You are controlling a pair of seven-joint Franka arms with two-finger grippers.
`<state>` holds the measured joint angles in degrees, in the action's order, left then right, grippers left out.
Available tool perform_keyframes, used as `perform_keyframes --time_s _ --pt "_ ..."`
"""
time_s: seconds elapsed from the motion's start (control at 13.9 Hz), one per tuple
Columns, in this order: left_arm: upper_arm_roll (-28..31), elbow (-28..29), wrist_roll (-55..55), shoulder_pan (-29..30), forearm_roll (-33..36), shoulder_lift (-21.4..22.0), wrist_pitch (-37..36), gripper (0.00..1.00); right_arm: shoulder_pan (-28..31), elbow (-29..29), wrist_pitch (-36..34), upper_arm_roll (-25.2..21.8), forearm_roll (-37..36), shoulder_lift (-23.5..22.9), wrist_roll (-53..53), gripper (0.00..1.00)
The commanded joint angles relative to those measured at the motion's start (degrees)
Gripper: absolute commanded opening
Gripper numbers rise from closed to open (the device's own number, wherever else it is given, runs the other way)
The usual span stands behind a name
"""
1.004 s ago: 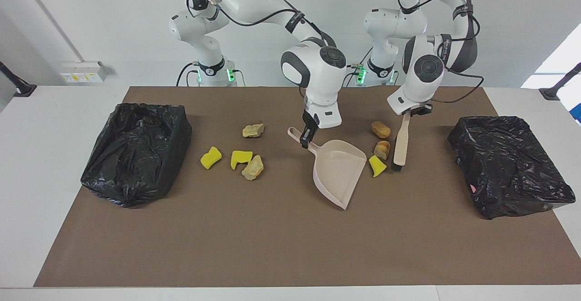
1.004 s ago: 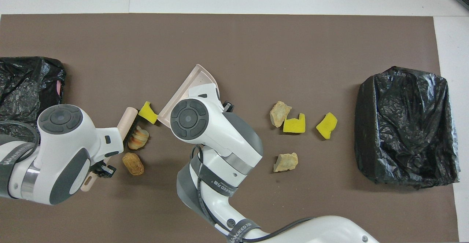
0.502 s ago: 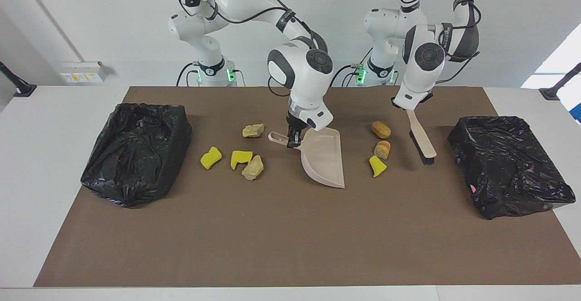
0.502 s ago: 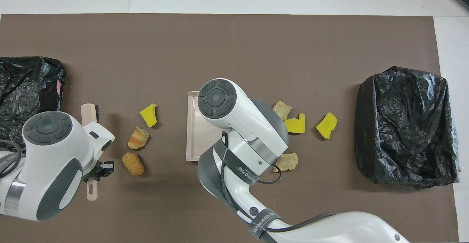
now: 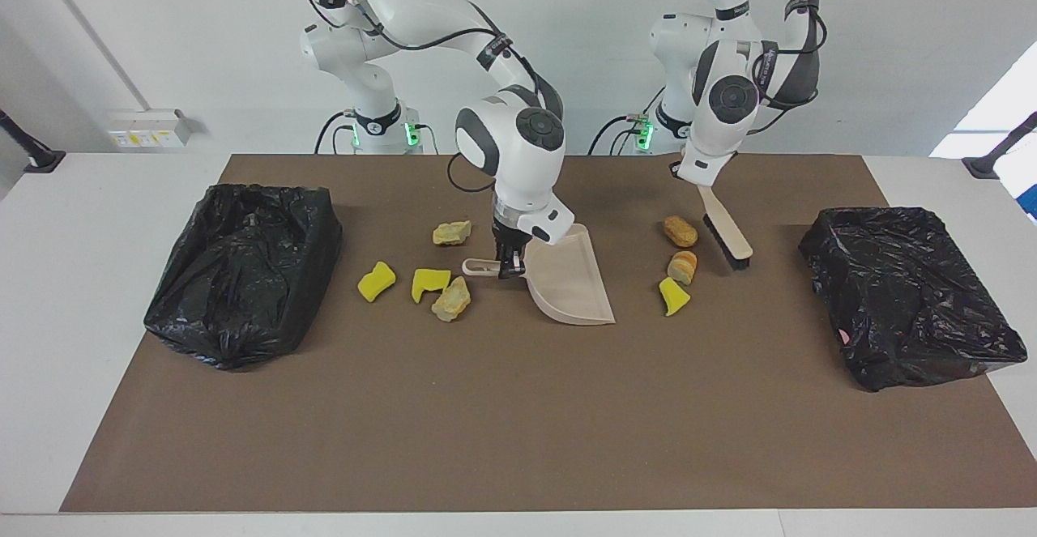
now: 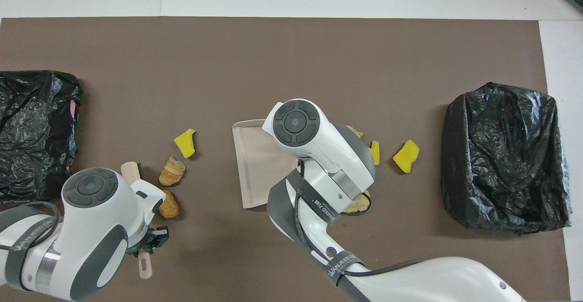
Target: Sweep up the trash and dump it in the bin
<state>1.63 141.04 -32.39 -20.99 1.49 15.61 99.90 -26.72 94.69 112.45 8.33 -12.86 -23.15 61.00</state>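
Note:
My right gripper [image 5: 506, 266] is shut on the handle of the beige dustpan [image 5: 569, 278], whose open lip faces the left arm's end. My left gripper [image 5: 688, 173] is shut on the beige brush [image 5: 727, 235], which slants down beside a brown lump [image 5: 680, 231]. A bread-like lump [image 5: 683, 266] and a yellow sponge chunk [image 5: 672, 296] lie between brush and dustpan. Toward the right arm's end lie two tan rocks [image 5: 451, 232] [image 5: 451, 300] and two yellow chunks [image 5: 376, 280] [image 5: 430, 280]. In the overhead view the right wrist hides the dustpan [image 6: 252, 165] handle.
Two bins lined with black bags stand on the brown mat [image 5: 518, 424]: one [image 5: 243, 270] at the right arm's end, the other [image 5: 907, 294] at the left arm's end. White tabletop [image 5: 73, 294] borders the mat.
The right gripper carried the dustpan toward the right arm's end and turned its lip toward the left arm's end. The left gripper swung the brush away from the trash, then toward the robots.

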Motion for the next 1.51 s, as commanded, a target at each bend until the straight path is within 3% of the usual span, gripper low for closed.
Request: perform_keyframes --time_s 0.0,0.36,0.72,1.15,1.43 --pt "0.9 1.5 -1.9 -0.9 -3.2 -0.6 5.0 0.00 0.1 3.1 0.3 0.3 -0.1 2.2 1.8 0.00" --pt "1.1 -1.8 1.6 -0.1 -3.4 -6.5 11.3 0.00 -0.2 3.1 0.3 0.3 -0.1 2.3 0.6 0.00" --pt "0.8 -2.4 12.4 -1.3 -4.0 -7.1 12.9 0.00 -0.2 3.3 1.3 0.3 -0.1 2.2 -0.4 0.00" --pt "0.7 -2.4 20.8 -9.3 -4.9 -6.6 13.6 0.00 -0.7 3.4 2.3 0.3 -0.1 1.6 -4.5 0.00" --pt "0.7 -3.6 20.8 -16.6 -11.7 -6.6 14.8 0.00 -0.8 4.9 4.9 0.3 -0.1 1.5 -5.1 0.00"
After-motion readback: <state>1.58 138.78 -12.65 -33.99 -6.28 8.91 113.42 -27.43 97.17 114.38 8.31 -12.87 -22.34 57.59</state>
